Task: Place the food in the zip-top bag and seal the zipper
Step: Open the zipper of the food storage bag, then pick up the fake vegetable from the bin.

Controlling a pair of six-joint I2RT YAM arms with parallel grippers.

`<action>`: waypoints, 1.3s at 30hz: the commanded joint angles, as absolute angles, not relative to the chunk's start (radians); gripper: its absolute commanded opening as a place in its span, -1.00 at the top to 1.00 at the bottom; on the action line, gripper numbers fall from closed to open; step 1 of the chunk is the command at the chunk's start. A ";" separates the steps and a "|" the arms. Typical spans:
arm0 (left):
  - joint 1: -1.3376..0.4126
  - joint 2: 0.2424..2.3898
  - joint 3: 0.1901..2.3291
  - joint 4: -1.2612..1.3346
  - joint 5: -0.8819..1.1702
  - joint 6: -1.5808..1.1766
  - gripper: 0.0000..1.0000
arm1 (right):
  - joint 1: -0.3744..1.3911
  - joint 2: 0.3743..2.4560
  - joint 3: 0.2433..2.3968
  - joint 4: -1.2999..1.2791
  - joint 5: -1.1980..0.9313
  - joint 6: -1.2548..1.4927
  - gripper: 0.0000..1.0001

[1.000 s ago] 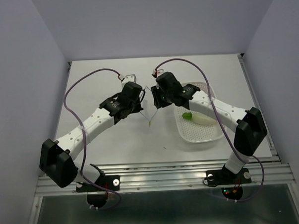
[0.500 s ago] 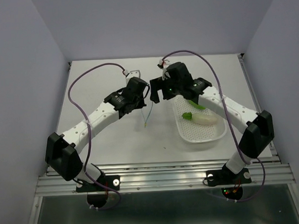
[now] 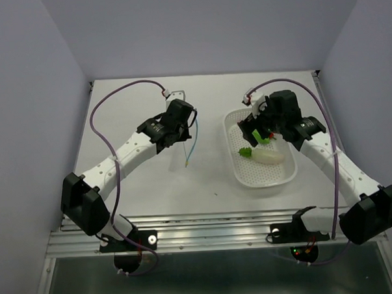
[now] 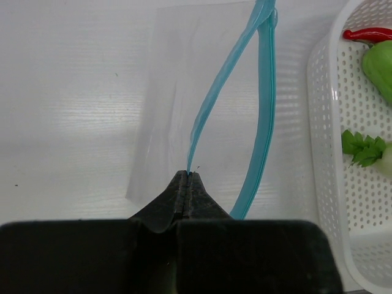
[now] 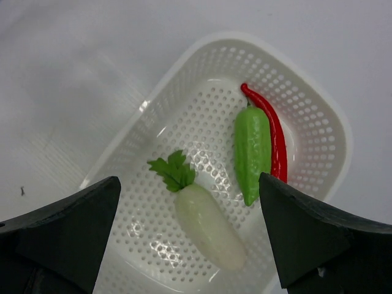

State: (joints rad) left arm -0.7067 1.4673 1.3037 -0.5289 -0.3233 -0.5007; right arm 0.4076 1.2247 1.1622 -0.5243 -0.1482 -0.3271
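Note:
My left gripper (image 4: 187, 175) is shut on one side of the light blue zipper (image 4: 211, 104) of the clear zip-top bag (image 4: 184, 73). The zipper's other strip (image 4: 264, 122) bows away, so the bag's mouth gapes. From above, the bag (image 3: 191, 147) hangs below the left gripper (image 3: 189, 129) at mid-table. My right gripper (image 5: 188, 184) hovers open and empty over the food: a white radish (image 5: 208, 226) with green leaves, a green cucumber piece (image 5: 252, 147) and a red chili (image 5: 275, 135). From above, the right gripper (image 3: 255, 134) is over the back of the basket, by the cucumber.
All three vegetables lie in a white perforated basket (image 5: 184, 67) right of centre (image 3: 275, 180); its rim (image 4: 321, 153) is just right of the bag. Purple cables loop over both arms. Grey walls enclose the white table on three sides.
My right arm has swung away from the bag's mouth to the right, over the basket, and its jaws have opened wide. The left gripper still holds the zipper strip.

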 commanded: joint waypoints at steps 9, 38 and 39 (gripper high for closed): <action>-0.710 1.470 1.351 -0.529 -0.318 -0.460 1.00 | 0.328 1.371 1.190 -0.742 -0.152 -0.548 -1.00; -0.698 1.477 1.344 -0.520 -0.314 -0.443 1.00 | 0.319 1.658 1.091 -0.741 -0.028 -0.456 -0.59; -0.699 1.474 1.342 -0.520 -0.313 -0.445 1.00 | 0.319 1.651 1.094 -0.739 -0.028 -0.457 -0.27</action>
State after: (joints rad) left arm -0.7048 1.5043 1.3190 -0.5282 -0.3099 -0.4599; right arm 0.3264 1.6539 1.0962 -0.7345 -0.0334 -0.4641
